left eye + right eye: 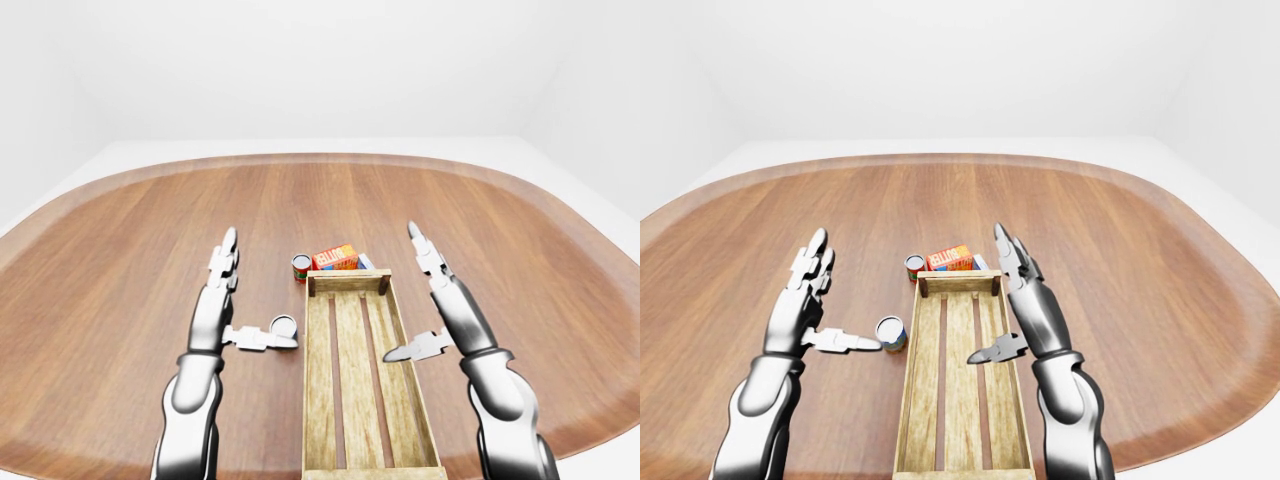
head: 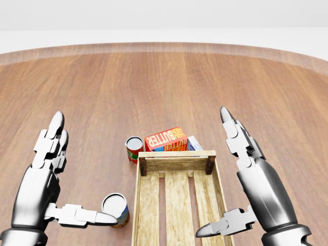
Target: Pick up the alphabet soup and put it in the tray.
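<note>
A can with a silver lid and a multicoloured label (image 2: 116,208), which I take for the alphabet soup, stands upright just left of the wooden tray (image 2: 177,154). My left hand (image 2: 82,171) is open beside it. Its thumb tip lies at the can's near side and its fingers point up, away from the can. My right hand (image 2: 212,171) is open too, hovering over the tray's right wall with nothing in it. The tray's slatted floor holds nothing.
A red and green can (image 2: 134,149), an orange butter box (image 2: 165,139) and a small white and blue box (image 2: 194,143) stand close together just beyond the tray's far end. The round wooden table (image 1: 120,260) stretches wide on every side.
</note>
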